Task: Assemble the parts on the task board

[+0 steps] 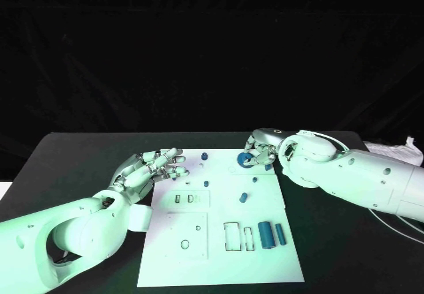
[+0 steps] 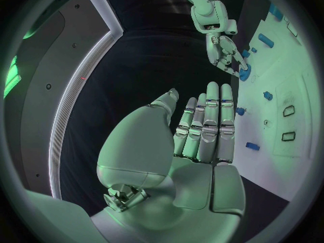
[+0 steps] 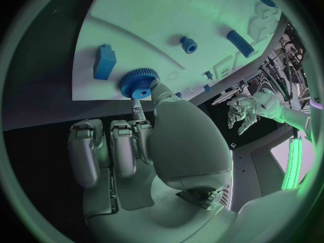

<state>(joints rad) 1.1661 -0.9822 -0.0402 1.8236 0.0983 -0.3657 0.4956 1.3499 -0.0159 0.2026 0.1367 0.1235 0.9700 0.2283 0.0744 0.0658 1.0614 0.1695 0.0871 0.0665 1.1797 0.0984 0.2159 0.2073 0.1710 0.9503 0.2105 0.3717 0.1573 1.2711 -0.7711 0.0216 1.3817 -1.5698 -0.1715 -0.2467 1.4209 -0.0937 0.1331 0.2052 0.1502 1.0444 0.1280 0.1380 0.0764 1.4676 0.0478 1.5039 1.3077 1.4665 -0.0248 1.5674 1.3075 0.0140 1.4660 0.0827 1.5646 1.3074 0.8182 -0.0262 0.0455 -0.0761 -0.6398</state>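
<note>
The blue gear (image 3: pixel 139 84) sits at the task board's (image 1: pixel 265 257) far edge, pinched by our right hand (image 1: pixel 259 150); rigid, light, probably slick plastic, best gripped by its toothed rim. Our left hand (image 1: pixel 150 168) hovers spread, holding nothing.

The white board (image 1: pixel 221 257) lies flat mid-table, with outlined slots cut in its near half. A blue gear (image 1: pixel 245 159), toothed with a raised hub, sits at the board's far right edge, touched by the right hand (image 1: pixel 261 149). Two blue cylinders (image 1: pixel 272 234) lie side by side near the right edge. A small blue peg (image 1: pixel 243 197) stands mid-board, with smaller blue pieces (image 1: pixel 204 155) scattered along the far part.
</note>
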